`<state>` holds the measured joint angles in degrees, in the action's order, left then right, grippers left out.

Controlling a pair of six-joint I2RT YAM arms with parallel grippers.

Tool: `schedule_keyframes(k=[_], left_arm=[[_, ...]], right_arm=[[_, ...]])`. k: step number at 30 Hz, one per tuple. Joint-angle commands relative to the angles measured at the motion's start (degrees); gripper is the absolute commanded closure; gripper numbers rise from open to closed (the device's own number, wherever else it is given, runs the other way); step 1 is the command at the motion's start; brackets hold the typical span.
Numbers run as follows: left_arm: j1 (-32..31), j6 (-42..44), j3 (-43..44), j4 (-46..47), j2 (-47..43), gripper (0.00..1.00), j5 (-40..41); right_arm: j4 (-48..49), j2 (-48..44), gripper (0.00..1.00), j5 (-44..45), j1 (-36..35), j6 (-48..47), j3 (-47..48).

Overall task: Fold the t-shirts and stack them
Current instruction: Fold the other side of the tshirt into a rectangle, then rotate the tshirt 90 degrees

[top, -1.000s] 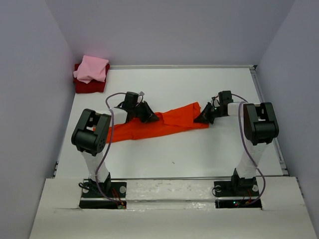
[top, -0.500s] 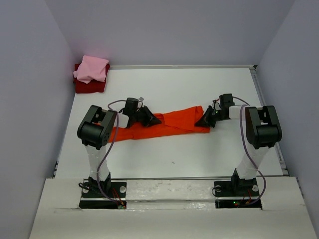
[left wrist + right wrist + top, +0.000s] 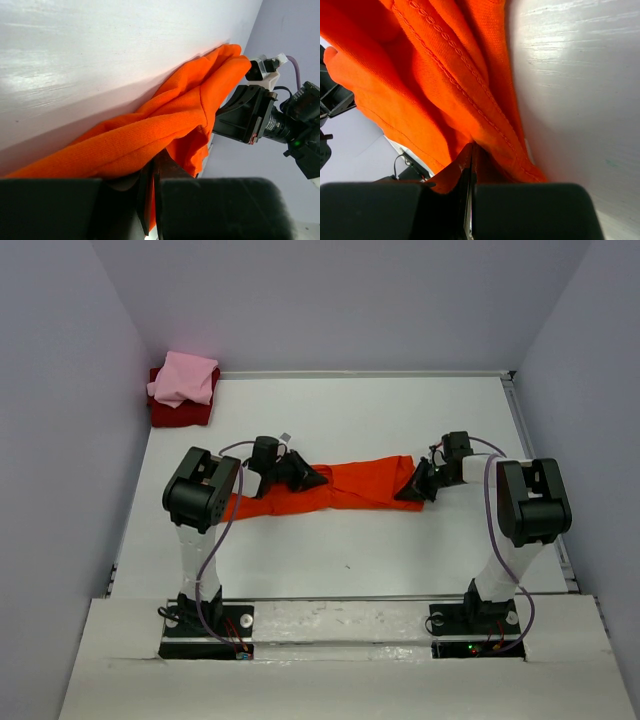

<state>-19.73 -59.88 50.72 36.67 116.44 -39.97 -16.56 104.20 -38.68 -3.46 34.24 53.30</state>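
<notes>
The orange shirt (image 3: 350, 487) lies in the middle of the white table (image 3: 400, 420). It is drawn out into a long narrow band from left to right, and it is gathered in lengthwise folds, not spread flat. Its left end slopes a little toward the near side and passes behind the left arm. The left gripper (image 3: 305, 478) sits on the band left of its middle, with its jaws nearly together, pinching a thick fold of the cloth. The right gripper (image 3: 412, 488) holds the right end, its jaws pressed tight on the cloth near a hem with a double line of stitching. The cloth is a fine knit of bright orange-red. In the far left corner the pink shirt (image 3: 185, 378), folded small, rests on the folded dark red shirt (image 3: 175, 416), well apart from the orange one.
</notes>
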Motion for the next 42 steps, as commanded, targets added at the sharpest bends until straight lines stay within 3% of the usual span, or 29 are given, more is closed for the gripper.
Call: schedule_keyframes(k=[1,13,18,20,35,42], left_arm=[[1.0,1.9,1.3,-0.3,0.1,0.85,-1.3],[5.3,10.3,-0.5,-6.9,-0.9,0.82,-10.8],[5.9,24.3,2.7,-29.2,-3.9,0.81,-4.7],[5.9,27.9,2.7,-32.0,-4.3,0.81,-3.5],[5.9,28.9,-7.0,-36.6,-17.1,0.81,-0.6],[5.9,21.9,-11.6,-32.9,-26.1,0.81,2.4]], right_arm=[[-2.6,-0.6,1.00,2.0,-0.3,-2.5,2.0],[-8.1,1.0,1.00,7.3,-0.3,-6.3,5.6],[-9.7,2.0,1.00,8.4,1.0,-7.9,7.6],[-10.1,2.8,1.00,8.4,1.0,-8.0,8.3],[-9.9,16.1,1.00,7.6,1.0,-7.3,21.9],[-10.3,22.7,1.00,6.9,1.0,-6.0,34.0]])
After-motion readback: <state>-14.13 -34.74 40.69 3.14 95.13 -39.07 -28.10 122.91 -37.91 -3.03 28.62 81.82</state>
